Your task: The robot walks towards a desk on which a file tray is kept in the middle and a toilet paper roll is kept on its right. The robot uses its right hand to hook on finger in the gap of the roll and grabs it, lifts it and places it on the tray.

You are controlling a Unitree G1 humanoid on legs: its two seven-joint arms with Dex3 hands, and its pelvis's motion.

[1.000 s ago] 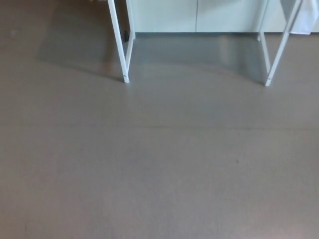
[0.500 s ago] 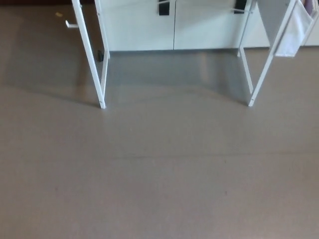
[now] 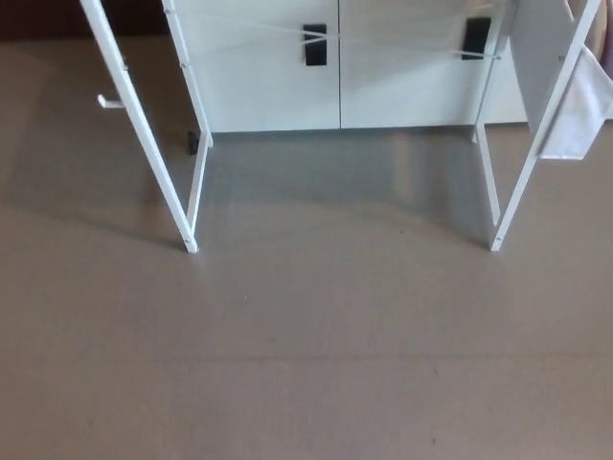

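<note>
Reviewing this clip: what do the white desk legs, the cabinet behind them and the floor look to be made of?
The desk legs look like slim, white-painted metal, given their thin, straight profiles with small holes. The cabinet seems to be smooth white laminate or painted board, with flat fronts and dark rectangular handles. The floor appears to be grey-brown vinyl or similar, going by its soft sheen and faint seam line.

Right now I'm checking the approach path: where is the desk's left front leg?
In the head view, the left front leg slants down at picture left, its foot on the brown floor, before the white cabinet.
</note>
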